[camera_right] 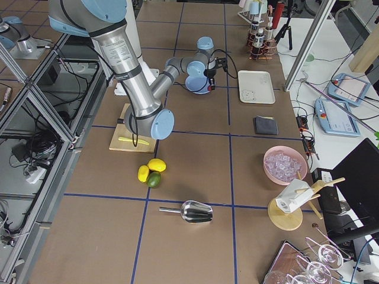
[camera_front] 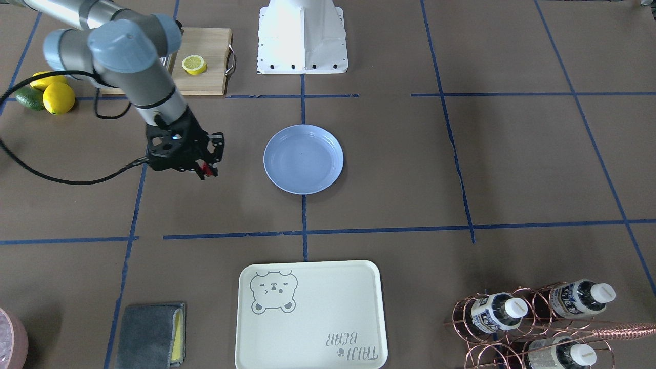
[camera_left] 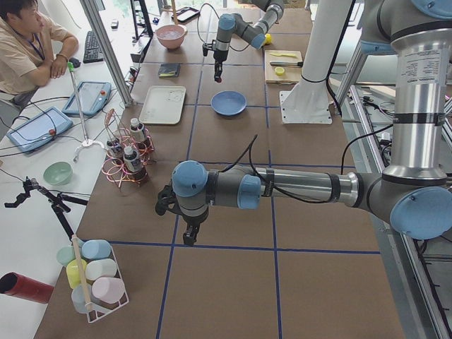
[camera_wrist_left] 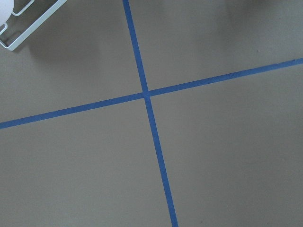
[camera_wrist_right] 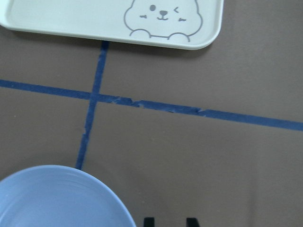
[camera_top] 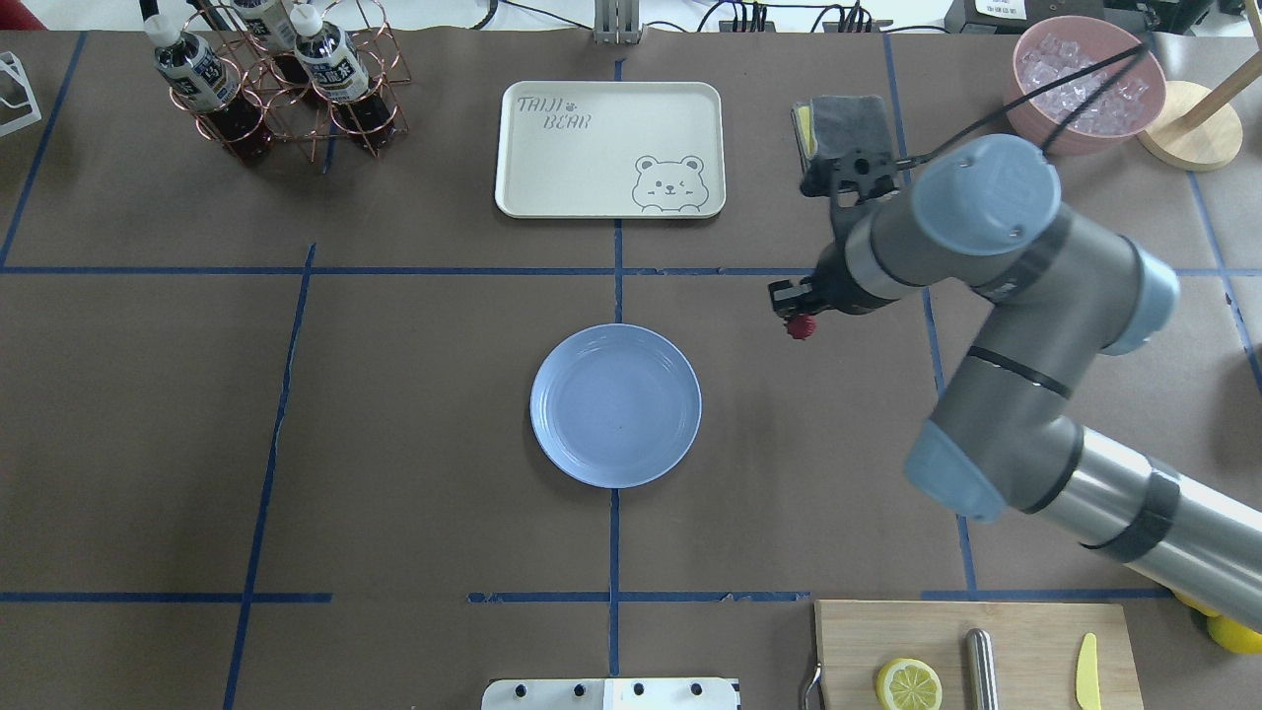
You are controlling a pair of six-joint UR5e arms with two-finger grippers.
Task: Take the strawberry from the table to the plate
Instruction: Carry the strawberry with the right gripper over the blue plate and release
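Overhead exterior shows us the right gripper (camera_top: 795, 314) with its two fingers clamped on the strawberry (camera_top: 801, 326), a small dark-red berry poking out below the black fingertips. We see it to one side of the light-blue plate (camera_top: 616, 404), near it but not over it, above the brown paper of the table (camera_top: 394, 444). The berry is clear of the paper. The plate itself holds nothing.

In the front-facing view the same berry (camera_front: 205, 168) shows as a red spot in the gripper (camera_front: 207, 167), apart from the plate's rim (camera_front: 266, 159).

The only writing we can read is on the cream tray (camera_top: 592, 148) beyond the plate: "TAIJI BEAR" with a paw mark in one corner, and a drawn winking bear in the opposite one. The bottles (camera_top: 325, 61) in the copper wire rack (camera_top: 380, 118) carry dark-and-white labels whose print is too small for us to read.

The left gripper (camera_left: 189, 239) appears only in the left side view, pointing down over the paper far from the plate; we cannot tell whether its fingers are apart or together.
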